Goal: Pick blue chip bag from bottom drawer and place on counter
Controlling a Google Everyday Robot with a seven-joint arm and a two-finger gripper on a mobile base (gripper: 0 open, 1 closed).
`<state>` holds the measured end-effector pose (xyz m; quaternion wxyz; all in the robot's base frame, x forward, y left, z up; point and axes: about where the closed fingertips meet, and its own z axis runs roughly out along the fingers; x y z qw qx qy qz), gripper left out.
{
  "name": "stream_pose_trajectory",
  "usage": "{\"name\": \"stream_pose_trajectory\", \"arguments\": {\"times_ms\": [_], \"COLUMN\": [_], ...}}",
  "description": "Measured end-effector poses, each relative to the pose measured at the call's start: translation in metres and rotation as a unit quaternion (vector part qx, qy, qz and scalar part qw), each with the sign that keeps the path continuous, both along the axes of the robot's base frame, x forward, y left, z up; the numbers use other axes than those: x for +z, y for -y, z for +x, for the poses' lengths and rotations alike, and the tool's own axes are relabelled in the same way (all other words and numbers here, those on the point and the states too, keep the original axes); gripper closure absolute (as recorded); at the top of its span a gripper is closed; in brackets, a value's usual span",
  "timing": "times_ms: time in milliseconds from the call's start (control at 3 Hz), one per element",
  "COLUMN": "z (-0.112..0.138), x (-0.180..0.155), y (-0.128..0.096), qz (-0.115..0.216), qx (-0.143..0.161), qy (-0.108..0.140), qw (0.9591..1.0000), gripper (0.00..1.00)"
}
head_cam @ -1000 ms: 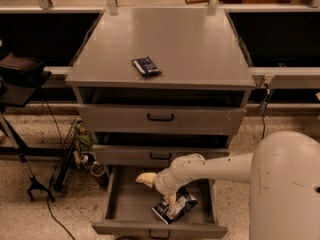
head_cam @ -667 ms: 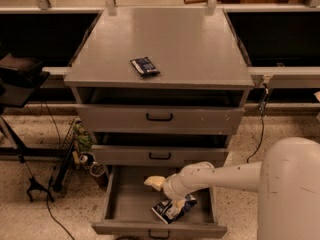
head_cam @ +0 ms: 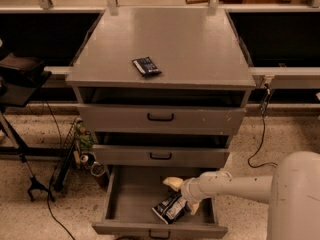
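The blue chip bag (head_cam: 169, 209), crumpled dark blue with white patches, lies in the open bottom drawer (head_cam: 125, 204) near its front, right of centre. My gripper (head_cam: 183, 196) reaches into the drawer from the right, just above and beside the bag's right end. Its cream fingers (head_cam: 173, 183) are spread apart, one behind the bag and one at its right edge. The bag rests on the drawer floor. The counter (head_cam: 190, 44) is the grey top of the cabinet.
A small flat dark-blue packet (head_cam: 146, 66) lies on the counter near its front left. The two upper drawers (head_cam: 161, 117) stand slightly open. A black stand (head_cam: 20, 79) and cables are on the floor at left. A cable hangs at right (head_cam: 261, 134).
My gripper and forearm have shifted a little to the right and toward the drawer's front, over the bag's right end. The bag has stayed in place.
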<state>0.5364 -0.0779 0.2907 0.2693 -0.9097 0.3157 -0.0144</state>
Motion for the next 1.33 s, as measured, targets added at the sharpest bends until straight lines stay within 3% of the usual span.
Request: {"name": "stream_pose_trajectory", "arguments": {"times_ms": [333,667,1333], "z": [0.009,0.021,0.046], "x": [-0.018,-0.043,-0.094], "y": [0.031,0.041,0.040], "qz": [-0.010,-0.018,-0.026], "qx": [-0.031,-0.041,-0.045], "qy": [-0.001,-0.015,-0.045], "qw": [0.9995,0.9989,0.9976], "gripper": [0.00,0.00,0.00]}}
